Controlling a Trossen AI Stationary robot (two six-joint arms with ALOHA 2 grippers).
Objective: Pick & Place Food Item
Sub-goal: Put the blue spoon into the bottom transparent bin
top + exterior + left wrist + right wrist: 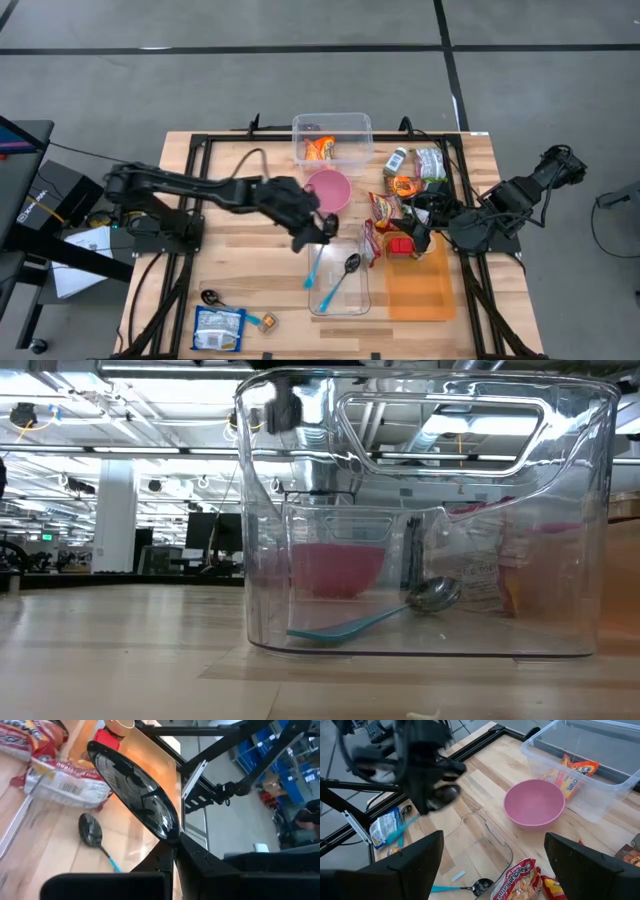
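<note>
My left gripper [320,233] hangs over the table's middle, shut on a spoon with a black bowl [132,790] and a blue handle [313,265]. Just below and near it stands a clear container [340,288], where a second black-and-blue spoon [345,272] lies on the bottom. My right gripper [425,225] waits open at the right, above snack bags [385,212] and a red item [402,243]. A pink bowl [328,188] stands farther back. My left gripper pinches the spoon between its two fingers at the neck [172,834], where bowl meets handle. The bowl sticks out past the fingertips, and the blue handle [402,832] trails back below toward the near edge. The spoon is lifted clear of the table.
A clear bin [332,125] holding an orange snack bag stands at the far edge. An orange tray [420,290] lies at the near right. More packets [415,165] lie far right. A blue-white packet [218,328] and a black spoon [210,297] lie near left.
</note>
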